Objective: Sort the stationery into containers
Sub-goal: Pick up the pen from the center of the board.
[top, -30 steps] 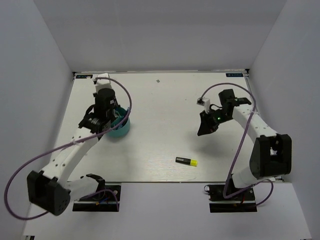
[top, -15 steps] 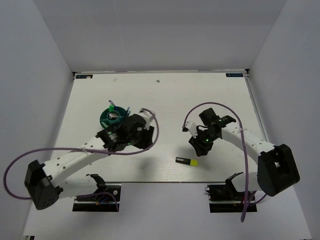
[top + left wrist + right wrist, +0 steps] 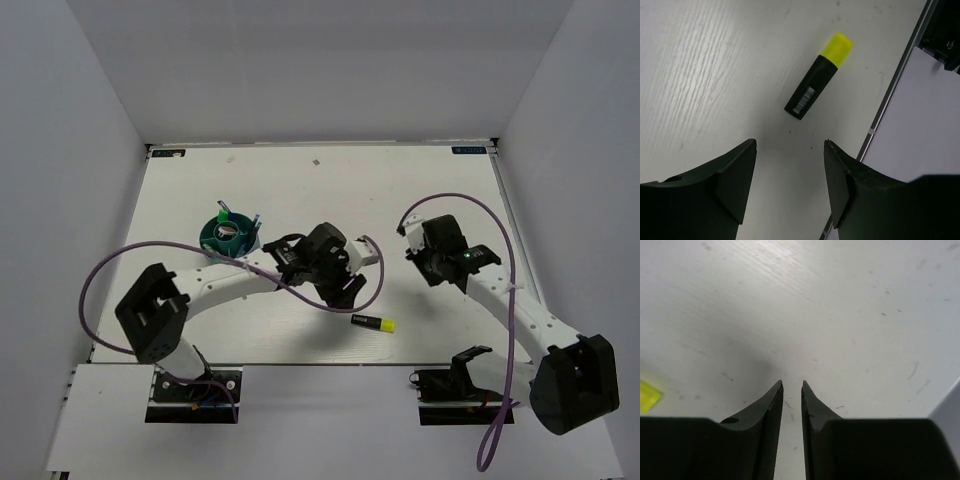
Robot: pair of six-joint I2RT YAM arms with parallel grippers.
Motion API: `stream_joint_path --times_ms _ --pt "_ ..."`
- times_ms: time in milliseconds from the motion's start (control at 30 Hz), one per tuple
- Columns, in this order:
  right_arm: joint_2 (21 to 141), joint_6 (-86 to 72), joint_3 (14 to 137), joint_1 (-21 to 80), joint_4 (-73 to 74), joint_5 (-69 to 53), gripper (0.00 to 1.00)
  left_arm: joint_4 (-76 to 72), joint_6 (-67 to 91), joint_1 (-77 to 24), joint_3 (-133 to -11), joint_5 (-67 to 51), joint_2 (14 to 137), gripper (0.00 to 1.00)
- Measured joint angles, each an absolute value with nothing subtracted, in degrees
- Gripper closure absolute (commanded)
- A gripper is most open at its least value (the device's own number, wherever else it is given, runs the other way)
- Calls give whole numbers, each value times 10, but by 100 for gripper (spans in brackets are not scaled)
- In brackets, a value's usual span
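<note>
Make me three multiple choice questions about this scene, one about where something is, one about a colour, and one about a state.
1. Where is the highlighter?
A. Held in the air.
B. Flat on the table, near its front edge.
C. Hanging over the table's edge.

2. What colour is its cap?
A. Pink.
B. Blue.
C. Yellow.

3. How are the left fingers?
A. Open and empty.
B. Shut on the highlighter.
C. Shut on a pen.

Answers:
1 B, it lies flat on bare tabletop.
2 C, a yellow cap on a black body.
3 A, a wide gap with only table between them.
</note>
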State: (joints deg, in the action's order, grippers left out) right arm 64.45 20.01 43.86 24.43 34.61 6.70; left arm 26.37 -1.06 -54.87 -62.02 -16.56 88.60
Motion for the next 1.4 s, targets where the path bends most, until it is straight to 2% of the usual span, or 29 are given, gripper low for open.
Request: stream_joint_path --times_ms 200,567,933,1267,1400 --pt "615 166 423 211 304 135 75 228 -53 -553 -655 -240 974 33" --pt "592 152 414 169 285 133 72 178 -140 -596 -680 -296 1042 33" --pt "590 150 413 153 285 117 71 161 -232 -646 -693 -217 1084 34" --pt "579 149 413 142 285 103 71 148 -262 -652 -719 -168 1127 36" --pt "576 149 413 139 285 98 71 144 -268 -653 -729 -159 1136 40"
